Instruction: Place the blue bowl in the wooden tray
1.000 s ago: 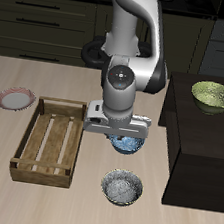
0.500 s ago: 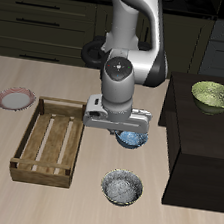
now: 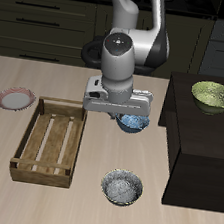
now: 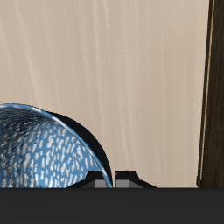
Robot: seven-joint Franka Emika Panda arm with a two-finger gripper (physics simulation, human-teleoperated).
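The blue bowl (image 3: 134, 122), bright blue with white speckles, hangs above the table, held by its rim. My gripper (image 3: 126, 115) is shut on that rim. In the wrist view the bowl's speckled inside (image 4: 44, 150) fills the area beside my fingertips (image 4: 104, 179), with bare table far below. The wooden tray (image 3: 43, 174) is a light-brown slatted crate lying on the table beside and lower than the bowl, nearer the table's front edge. Nothing lies in it.
A grey speckled bowl (image 3: 123, 188) sits near the table's front edge, below the held bowl. An olive-green bowl (image 3: 214, 96) rests on a dark raised block (image 3: 199, 157). A small pinkish plate (image 3: 15, 98) lies beside the tray's far corner.
My gripper has risen with the blue bowl in it, lifting it off the table and shifting it slightly farther back.
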